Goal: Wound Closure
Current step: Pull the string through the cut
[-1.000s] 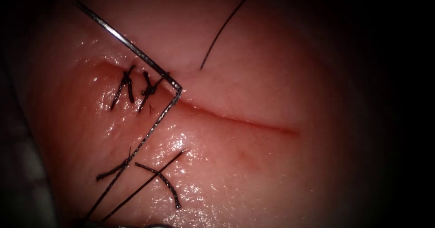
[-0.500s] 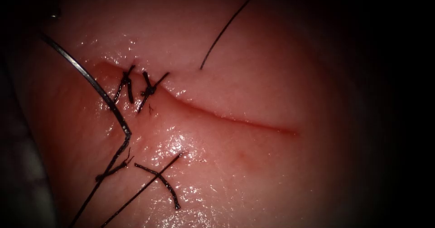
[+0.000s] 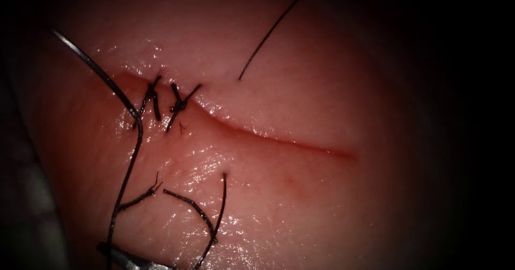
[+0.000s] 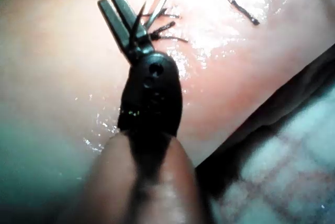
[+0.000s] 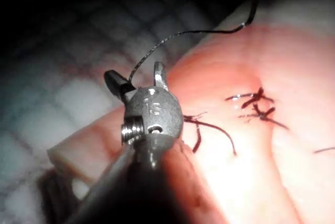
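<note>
At lower left, the silver right tool is open beside the black braided thread trailing the curved steel needle, wanting gentle tension, while the dark left tool is holding the needle.

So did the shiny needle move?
Yes. The needle swung left: its thread end lay right of the stitches, and is now left of them, not in the tissue. The left tool holds the needle, and the right tool is open.

**Tissue on a gridded cloth**

You are looking at the tissue lying on a pale gridded cloth. Cut ends of thread are resting on its wet surface, below the cut.
</note>
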Robot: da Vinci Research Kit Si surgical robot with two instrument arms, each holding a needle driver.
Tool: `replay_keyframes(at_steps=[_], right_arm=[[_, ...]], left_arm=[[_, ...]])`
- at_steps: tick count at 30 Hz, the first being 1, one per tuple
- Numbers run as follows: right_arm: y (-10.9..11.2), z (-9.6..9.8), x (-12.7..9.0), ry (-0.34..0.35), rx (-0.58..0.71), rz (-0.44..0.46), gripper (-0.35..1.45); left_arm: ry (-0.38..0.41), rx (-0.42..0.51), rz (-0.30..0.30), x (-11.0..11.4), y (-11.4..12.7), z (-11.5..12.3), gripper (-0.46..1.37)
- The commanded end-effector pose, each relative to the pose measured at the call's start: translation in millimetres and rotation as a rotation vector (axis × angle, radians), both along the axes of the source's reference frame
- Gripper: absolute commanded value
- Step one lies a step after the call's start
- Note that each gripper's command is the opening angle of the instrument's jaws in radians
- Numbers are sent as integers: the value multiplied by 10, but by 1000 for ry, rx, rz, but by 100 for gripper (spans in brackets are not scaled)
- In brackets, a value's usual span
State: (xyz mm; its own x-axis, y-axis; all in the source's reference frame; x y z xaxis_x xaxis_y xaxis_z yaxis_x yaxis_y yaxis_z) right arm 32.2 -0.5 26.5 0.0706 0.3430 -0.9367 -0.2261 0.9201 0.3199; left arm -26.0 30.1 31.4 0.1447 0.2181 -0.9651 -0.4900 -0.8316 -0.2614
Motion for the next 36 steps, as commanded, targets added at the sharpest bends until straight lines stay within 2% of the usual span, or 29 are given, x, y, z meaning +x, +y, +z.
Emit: replay_keyframes(at_steps=[1,3,4,7,14,17,20,23,26,30,31,36], right_arm=[[7,-3,-17,12,-14,7,127],[12,-4,-30,18,-22,10,126],[17,-6,-44,26,-25,12,125],[22,-7,-63,39,-22,14,124],[26,-8,-103,66,-32,10,124],[31,-4,-113,73,-51,22,124],[43,13,-124,59,-84,27,118],[55,33,-124,42,-112,28,115],[72,63,-116,19,-121,10,118],[84,91,-108,-2,-127,-6,119],[88,103,-104,-12,-129,-15,118],[90,131,-89,-42,-135,-42,118]], left_arm=[[1,-7,1,4,10,0,-35],[0,-10,-2,8,16,0,-35],[1,-17,-9,12,22,1,-35],[8,-22,-14,17,30,4,-35],[34,-21,-30,43,45,15,-35],[40,-21,-41,53,48,17,-35],[53,-28,-56,64,49,19,-35],[57,-25,-63,66,48,19,-35],[57,-29,-63,63,46,20,-35],[55,-26,-64,63,45,20,-35],[55,-26,-65,64,44,21,-35],[53,-22,-66,64,42,20,-35]])
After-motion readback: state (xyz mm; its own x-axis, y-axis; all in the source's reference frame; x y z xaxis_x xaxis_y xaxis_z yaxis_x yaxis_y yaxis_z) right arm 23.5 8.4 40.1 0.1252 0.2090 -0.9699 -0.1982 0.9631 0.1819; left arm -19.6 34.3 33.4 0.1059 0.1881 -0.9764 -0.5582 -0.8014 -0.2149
